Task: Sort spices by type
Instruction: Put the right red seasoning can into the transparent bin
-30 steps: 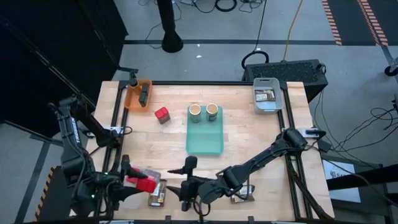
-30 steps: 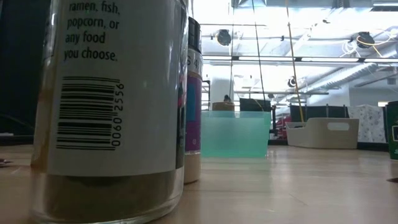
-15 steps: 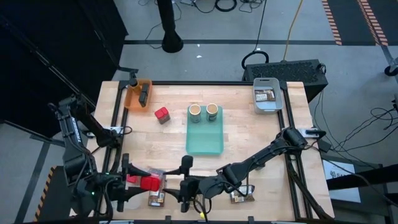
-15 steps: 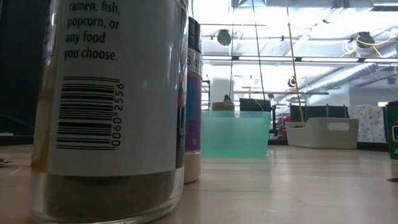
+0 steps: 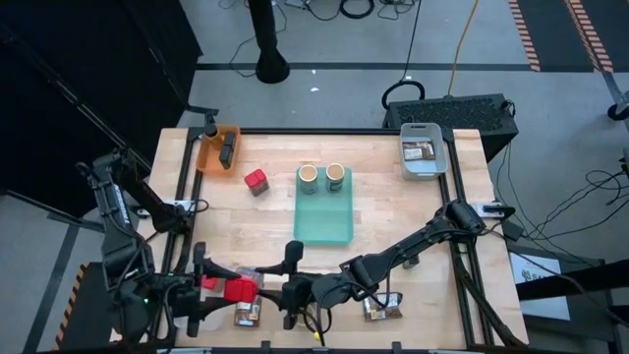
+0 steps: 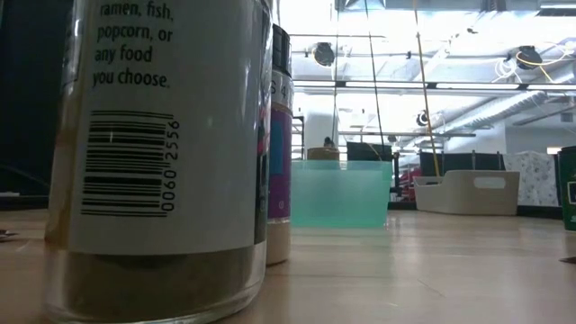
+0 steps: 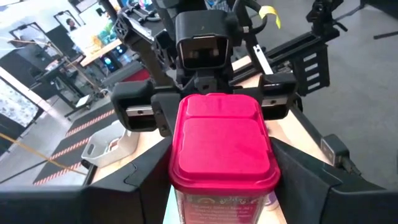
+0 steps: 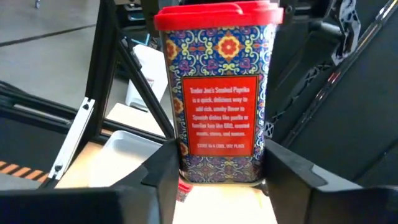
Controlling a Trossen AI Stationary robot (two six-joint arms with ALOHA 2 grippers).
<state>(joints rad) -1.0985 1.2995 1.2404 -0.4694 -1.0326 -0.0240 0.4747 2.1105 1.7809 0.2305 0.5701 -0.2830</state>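
High view, change: the right hand point(image 5: 295, 292) has slid further toward the left arm along the near edge of the bench point(image 5: 393, 197) since a second ago; the red-lidded tin point(image 5: 236, 289) in the left hand point(image 5: 218, 287) has shifted toward it, so the two hands now almost meet
High view, layout: a second red tin point(image 5: 257, 181) stands near the orange bin point(image 5: 210, 149); two tan jars point(image 5: 321, 176) sit at the far end of the teal tray point(image 5: 324, 221); a grey bin point(image 5: 421, 157) holds a dark packet; a brown packet point(image 5: 382, 309) lies under the right arm
Low view: a large jar with a barcode point(image 6: 153, 153) fills the near side; a second jar point(image 6: 280, 144) stands behind it; beyond, the teal tray and a pale bin on the wood; a bright room behind
Left wrist view: the left hand's fingers point(image 7: 149, 177) press both sides of the red-lidded tin; the right hand faces it
Right wrist view: the patterned paprika tin stands between the right hand's spread fingers point(image 8: 163, 168); whether they touch it I cannot tell
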